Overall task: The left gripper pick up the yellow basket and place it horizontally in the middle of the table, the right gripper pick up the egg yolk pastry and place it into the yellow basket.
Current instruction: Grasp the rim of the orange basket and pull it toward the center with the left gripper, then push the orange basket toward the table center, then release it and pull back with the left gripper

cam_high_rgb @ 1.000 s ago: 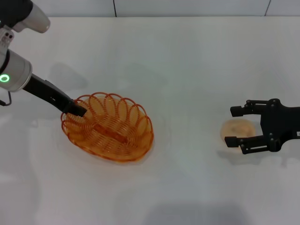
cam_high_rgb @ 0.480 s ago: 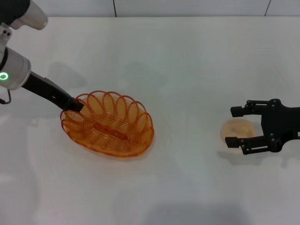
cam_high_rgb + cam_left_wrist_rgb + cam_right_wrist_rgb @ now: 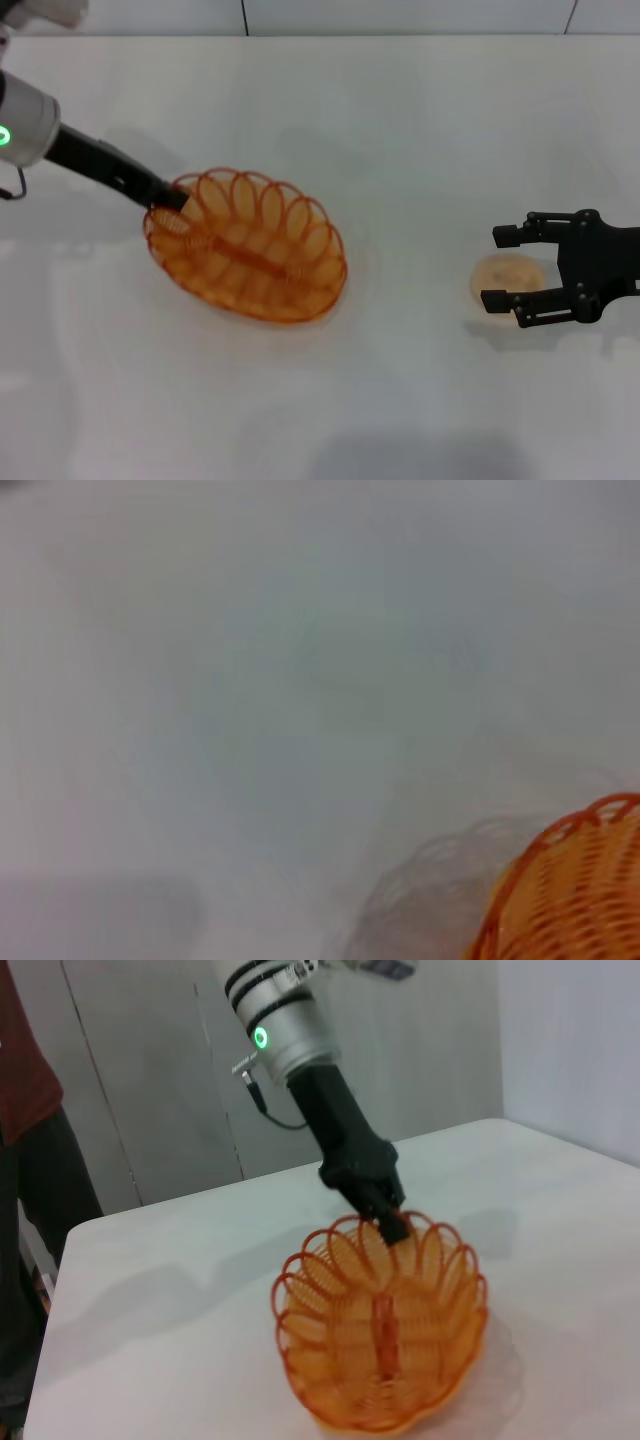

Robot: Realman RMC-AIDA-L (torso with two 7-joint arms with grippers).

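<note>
The yellow basket (image 3: 248, 248) is an oval orange woven basket left of the table's middle, tilted and raised at its left end. My left gripper (image 3: 167, 201) is shut on its looped rim at the upper left; the right wrist view shows the grip (image 3: 392, 1222) on the basket (image 3: 385, 1340). A corner of the basket shows in the left wrist view (image 3: 570, 900). The egg yolk pastry (image 3: 505, 279) lies on the white table (image 3: 400, 140) at the right. My right gripper (image 3: 510, 266) is open, low over the table, one finger crossing over the pastry in the head view.
A person in a red top (image 3: 25, 1160) stands at the table's left side in the right wrist view. Grey wall panels (image 3: 160, 1070) run behind the table.
My left gripper has lifted the basket's left end and carried it a little to the right and away from me; the basket has turned. The right gripper and pastry have not moved.
</note>
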